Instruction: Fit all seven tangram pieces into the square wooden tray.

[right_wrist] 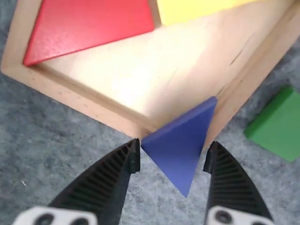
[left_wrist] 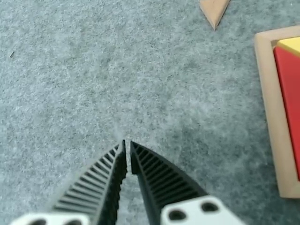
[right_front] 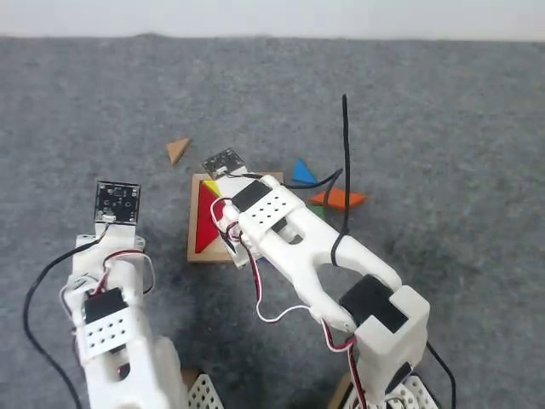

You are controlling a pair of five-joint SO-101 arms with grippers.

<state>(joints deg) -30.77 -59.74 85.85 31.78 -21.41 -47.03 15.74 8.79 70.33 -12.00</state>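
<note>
Grey carpeted table (right_front: 443, 111): the right jaws stand part open around a dark blue triangular tangram piece (right_wrist: 180, 140) over a corner of the square wooden tray (right_wrist: 70, 93) — bare tray floor lies straight ahead of them; the left jaws hang clenched, empty, well apart

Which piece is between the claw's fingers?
The dark blue piece, between the right claw's fingers over the tray's corner. The red piece and yellow piece lie inside the tray.
</note>
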